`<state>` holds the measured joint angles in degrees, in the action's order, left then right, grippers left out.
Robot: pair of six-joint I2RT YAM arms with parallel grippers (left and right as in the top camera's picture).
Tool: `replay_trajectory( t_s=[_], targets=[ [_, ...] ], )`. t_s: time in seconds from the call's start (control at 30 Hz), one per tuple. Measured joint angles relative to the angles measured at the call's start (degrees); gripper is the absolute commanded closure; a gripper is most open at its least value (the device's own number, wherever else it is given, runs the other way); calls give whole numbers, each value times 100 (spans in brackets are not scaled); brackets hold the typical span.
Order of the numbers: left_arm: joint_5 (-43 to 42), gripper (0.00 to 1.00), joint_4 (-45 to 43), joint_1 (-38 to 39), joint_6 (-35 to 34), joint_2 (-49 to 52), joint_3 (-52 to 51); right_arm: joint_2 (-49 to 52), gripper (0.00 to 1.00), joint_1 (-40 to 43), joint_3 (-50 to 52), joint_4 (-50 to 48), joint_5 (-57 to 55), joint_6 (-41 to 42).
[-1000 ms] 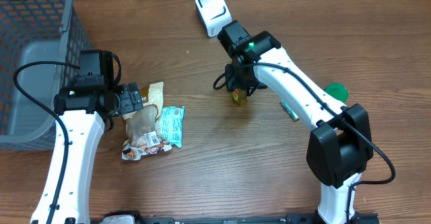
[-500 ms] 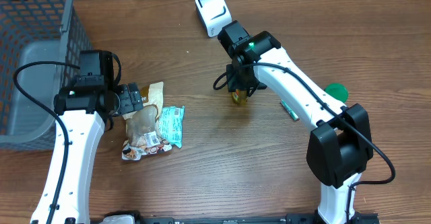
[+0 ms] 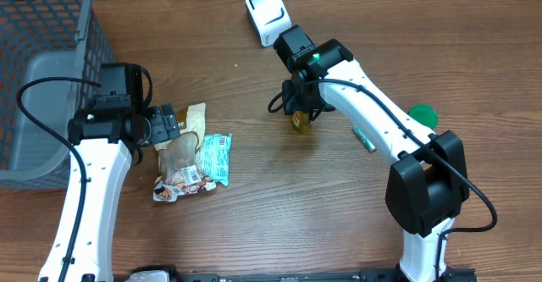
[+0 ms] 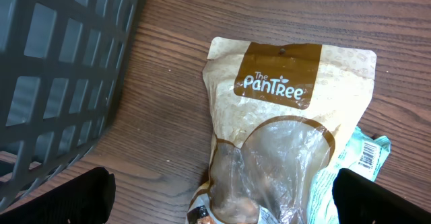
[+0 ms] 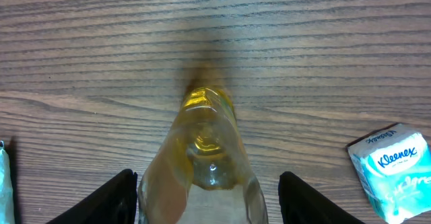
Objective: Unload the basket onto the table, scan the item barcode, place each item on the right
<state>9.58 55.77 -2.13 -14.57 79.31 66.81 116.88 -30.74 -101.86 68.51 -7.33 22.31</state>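
Right wrist view is showing the right gripper (image 5: 214,197) straddling the little yellow bottle (image 5: 205,150). The jaws are sitting roughly half spread with the bottle between them, and I can't tell if they're actually pinching it or just framing it. The bottle's sitting mid-table, a bit nearer than the white scanner (image 3: 267,13) at the far edge.

I'd say the trick now is closing squarely on the body, not too hard, then lifting and turning it until the label is facing the scanner window. No barcode is showing on the bottle so far.

The left gripper (image 4: 236,197) is hanging wide open, holding nothing, over the tan pouch (image 4: 289,116).

Counting up: one bottle, one scanner, one grey basket (image 3: 51,19), one tissue pack (image 5: 390,163), one green lid (image 3: 421,114), one pouch, one teal wrapper (image 3: 216,157).
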Motion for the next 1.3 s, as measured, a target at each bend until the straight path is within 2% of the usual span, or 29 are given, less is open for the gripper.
replay_trajectory(
  t_s=[0.13, 0.2, 0.33, 1.3],
  targets=[
    [0, 1, 2, 0, 0, 0, 0, 0, 37, 0, 55, -61, 2, 0],
    [0, 1, 0, 0, 0, 0, 0, 0, 41, 0, 205, -227, -2, 0],
    [0, 0, 0, 0, 0, 0, 0, -4, 43, 2, 219, -313, 4, -2],
    [0, 0, 0, 0, 0, 0, 0, -4, 40, 0, 208, -227, -7, 0]
  ],
)
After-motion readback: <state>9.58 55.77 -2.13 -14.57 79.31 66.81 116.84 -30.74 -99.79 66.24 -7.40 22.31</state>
